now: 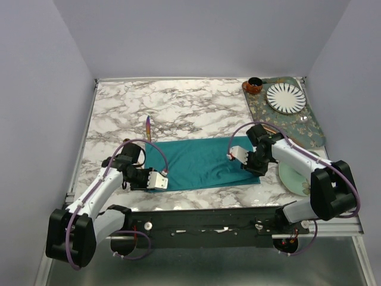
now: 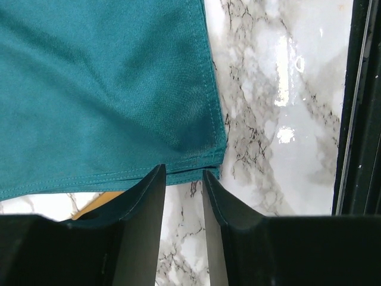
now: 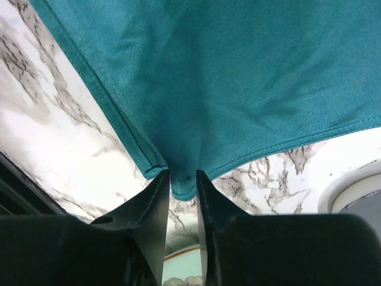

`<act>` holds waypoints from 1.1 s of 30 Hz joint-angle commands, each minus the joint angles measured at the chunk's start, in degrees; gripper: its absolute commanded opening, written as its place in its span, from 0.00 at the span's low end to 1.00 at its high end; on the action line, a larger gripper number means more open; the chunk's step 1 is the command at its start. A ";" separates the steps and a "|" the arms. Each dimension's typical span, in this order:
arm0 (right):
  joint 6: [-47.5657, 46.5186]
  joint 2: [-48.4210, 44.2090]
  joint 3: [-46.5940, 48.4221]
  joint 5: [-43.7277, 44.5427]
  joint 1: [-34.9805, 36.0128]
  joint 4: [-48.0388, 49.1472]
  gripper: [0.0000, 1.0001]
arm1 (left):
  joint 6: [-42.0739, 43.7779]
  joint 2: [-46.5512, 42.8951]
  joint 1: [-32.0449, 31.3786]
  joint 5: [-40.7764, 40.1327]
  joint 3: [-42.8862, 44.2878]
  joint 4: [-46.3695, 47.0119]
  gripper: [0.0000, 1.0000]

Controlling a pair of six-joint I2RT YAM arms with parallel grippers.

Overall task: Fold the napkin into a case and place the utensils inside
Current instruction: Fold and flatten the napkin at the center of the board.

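At the left end, by the napkin's [image 1: 202, 162] seven o'clock corner, my left pincer [image 1: 159, 180] is sitting low with its jaws slightly parted. The stacked hems are lying right at the fingertips [image 2: 149, 190], unclamped as far as I am judging. Something yellowish is peeking out beneath the cloth edge there; I cannot tell what. The napkin is lying mid-worktop [image 1: 178, 107] as a wide teal band. It is looking light, limp and a little slick, so I am reckoning on pinching corners and doubled hems, low, catching every layer. At eleven o'clock from it, the iridescent utensil [image 1: 148, 128] is lying just off the far edge. Toward three o'clock my right pincer [image 1: 238, 156] is slightly open at a corner, the cloth lying loose there. At four o'clock a pale green saucer [image 1: 290, 179] is sitting near enough to snag a swinging wrist. A patterned mat [image 1: 309, 128] carrying a striped plate [image 1: 286, 98] is lying at one o'clock.
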 commanded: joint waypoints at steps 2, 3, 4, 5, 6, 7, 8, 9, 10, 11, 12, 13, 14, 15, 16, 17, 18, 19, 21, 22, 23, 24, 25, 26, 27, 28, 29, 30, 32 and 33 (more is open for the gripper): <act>-0.36 -0.61 2.06 -2.95 -0.27 -4.85 0.33 | -2.84 -2.55 0.02 -1.67 1.91 -1.33 0.41; -0.18 -0.87 2.50 -3.56 -0.36 -5.56 0.33 | -3.45 -2.47 0.37 -1.50 2.87 -1.33 0.40; 0.08 -1.13 2.86 -4.27 -0.27 -6.26 0.34 | -5.20 -2.38 0.64 -1.24 3.41 -1.16 0.40; 0.78 -1.48 3.64 -5.23 -0.36 -7.32 0.34 | -6.35 -2.03 1.16 -0.80 4.11 -0.64 0.39; 1.05 -2.01 3.91 -5.50 -0.36 -7.67 0.34 | -7.58 -0.46 2.91 0.34 5.68 -0.28 0.39; 1.48 -2.10 4.17 -5.68 -0.27 -7.94 0.34 | -11.24 0.77 3.80 0.78 6.74 0.42 0.39; 2.18 -2.10 4.44 -5.77 -0.71 -8.03 0.34 | -13.46 2.44 4.67 1.22 7.97 0.86 0.39; 2.71 -1.84 5.22 -5.94 -1.06 -8.20 0.34 | -16.44 6.46 6.68 1.92 11.20 1.73 0.39; 3.33 -1.23 5.93 -6.29 -1.67 -8.21 0.34 | -19.25 8.76 7.57 2.54 13.15 1.66 0.39; 4.81 -0.62 6.89 -7.25 -3.42 -8.47 0.34 | -23.98 11.22 8.98 3.76 15.08 1.13 0.39; 5.18 0.17 9.25 -8.13 -4.30 -10.04 0.34 | -25.68 15.25 10.38 7.08 18.49 -1.13 0.40; 5.44 2.01 10.32 -9.10 -5.36 -11.27 0.34 | -26.74 16.51 12.40 8.77 19.48 -2.20 0.41; 6.05 2.64 11.29 -10.33 -6.93 -12.15 0.34 | -26.23 17.04 12.77 9.83 19.84 -2.91 0.42; 6.15 3.16 12.08 -10.60 -7.65 -13.47 0.34 | -24.05 15.74 12.68 10.19 18.71 -4.05 0.43; 6.23 3.17 12.35 -10.51 -7.91 -13.65 0.34 | -20.63 13.90 11.72 10.11 17.22 -4.23 0.43; 6.32 3.00 12.00 -9.73 -8.09 -13.65 0.34 | -17.47 11.62 10.93 9.50 15.47 -4.23 0.43; 6.50 3.08 11.83 -9.20 -8.35 -13.65 0.34 | -11.69 6.90 9.44 8.27 11.54 -4.15 0.43; 6.85 3.26 11.48 -8.93 -8.36 -13.65 0.34 | -10.07 4.76 7.78 6.87 9.76 -3.88 0.43; 7.90 3.78 11.47 -8.93 -8.88 -14.09 0.34 | -8.48 0.63 1.80 2.74 6.94 -3.79 0.43; 8.34 4.13 11.47 -8.93 -9.06 -14.09 0.35 | -8.47 -0.26 -0.04 1.50 4.75 -3.79 0.43; 8.87 4.57 11.47 -8.93 -9.23 -14.27 0.35 | -8.38 -0.79 -1.89 -0.42 3.77 -3.79 0.43; 9.13 4.75 11.56 -9.02 -9.32 -14.36 0.35 | -8.12 -1.67 -4.17 -1.05 2.89 -3.71 0.44; 9.40 4.84 11.65 -9.19 -9.41 -14.27 0.35 | -7.60 -1.85 -4.98 -1.67 1.67 -3.53 0.44; 9.83 4.93 11.65 -9.37 -9.41 -14.36 0.35 | -7.50 -1.85 -5.42 -2.02 1.22 -3.27 0.45; 10.01 5.01 11.74 -9.37 -9.41 -14.36 0.35 | -7.24 -1.76 -5.95 -2.37 1.04 -2.83 0.45; 10.10 5.02 11.82 -9.37 -9.50 -14.36 0.36 | -7.06 -1.42 -6.21 -2.46 1.04 -2.74 0.45; 10.36 5.02 12.00 -9.28 -9.50 -14.36 0.36 | -6.80 -1.15 -6.30 -2.72 1.21 -2.65 0.45; 10.36 5.10 12.09 -9.28 -9.50 -14.62 0.39 | -6.63 -0.54 -6.56 -2.99 1.30 -2.56 0.45; 10.45 5.10 12.26 -9.20 -9.50 -14.62 0.44 | -5.49 0.43 -7.27 -3.51 1.48 -2.48 0.45; 10.45 5.10 12.35 -9.20 -9.50 -14.71 0.44 | -5.22 1.13 -7.53 -4.04 1.39 -2.13 0.45</act>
